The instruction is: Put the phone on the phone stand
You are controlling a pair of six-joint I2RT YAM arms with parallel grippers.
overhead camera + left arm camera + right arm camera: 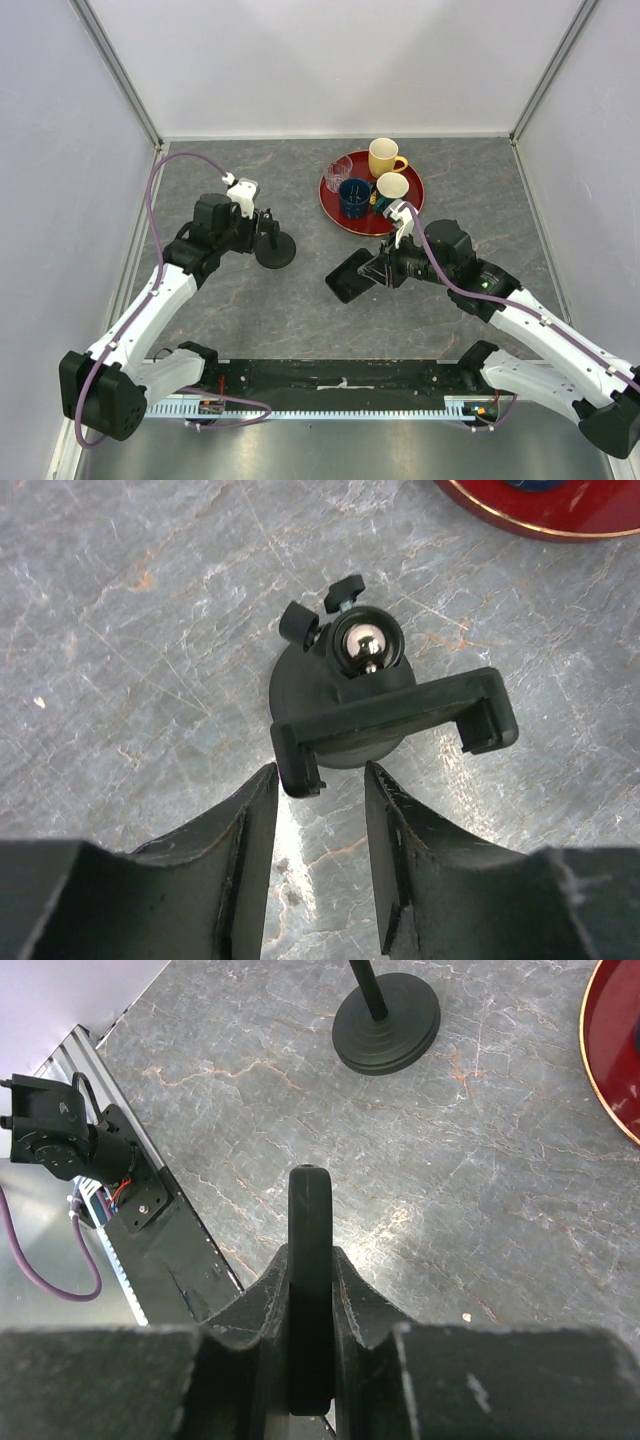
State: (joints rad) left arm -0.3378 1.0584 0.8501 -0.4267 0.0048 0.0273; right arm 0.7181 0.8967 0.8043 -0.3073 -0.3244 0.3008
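The stand (pixel 275 250) sits on the tabletop (pixel 290 325) left of the middle. The left tool (pixel 320 780) is close beside the stand, its fingers just before one end of the cradle; whether they touch it cannot be told. To the right of the stand, apart from it, the phone (pixel 352 275) is held on edge between the fingers of the right tool (pixel 383 268), in front of the tray (pixel 338 215). The tray lies behind and right of the stand. On the tray a glass (pixel 340 168) stands at the back left, a mug (pixel 385 157) at the back, a cup (pixel 354 197) at the front left and a second mug (pixel 392 186) right of the cup.
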